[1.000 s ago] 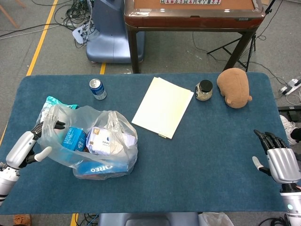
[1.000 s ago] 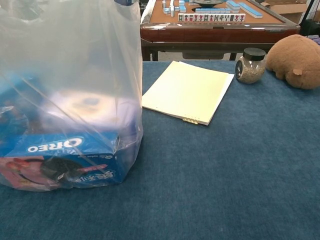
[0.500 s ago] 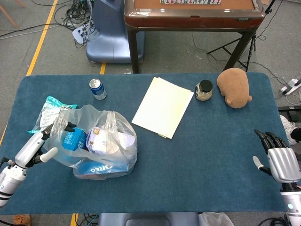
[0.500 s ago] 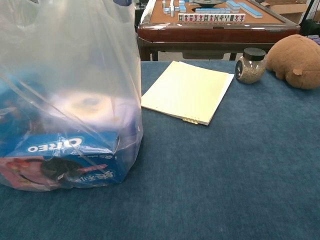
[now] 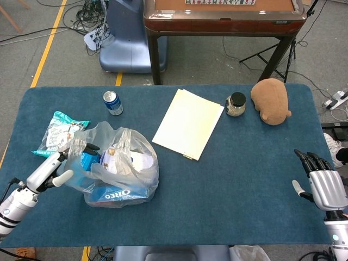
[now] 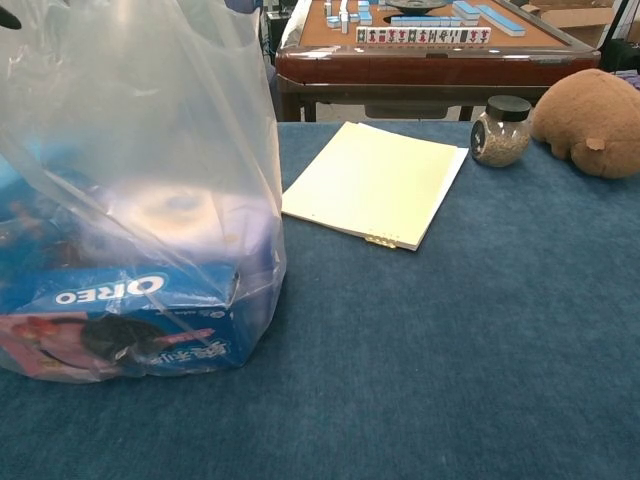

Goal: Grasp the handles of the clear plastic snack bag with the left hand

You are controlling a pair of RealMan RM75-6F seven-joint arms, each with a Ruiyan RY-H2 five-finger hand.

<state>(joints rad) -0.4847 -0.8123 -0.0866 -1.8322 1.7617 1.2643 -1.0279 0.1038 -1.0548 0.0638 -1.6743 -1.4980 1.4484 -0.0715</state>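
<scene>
Head view shows our left hand (image 5: 57,168) at the left side of the bag (image 5: 117,166), fingers reaching into the plastic near a handle; we cannot tell whether they pinch it. The bag sits on the table's (image 5: 244,179) front left, an Oreo box (image 6: 115,300) inside. Our right hand (image 5: 322,182) hovers at the right edge, fingers loosely apart, holding nothing.

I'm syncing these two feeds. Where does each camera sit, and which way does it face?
Head view: high above the near edge, looking down at the table; left hand at the snack bag, right hand apart.
Chest view: above the table top, facing forward; no hand identifiable.
Shared: bag, paper stack, jar, plush toy.
</scene>
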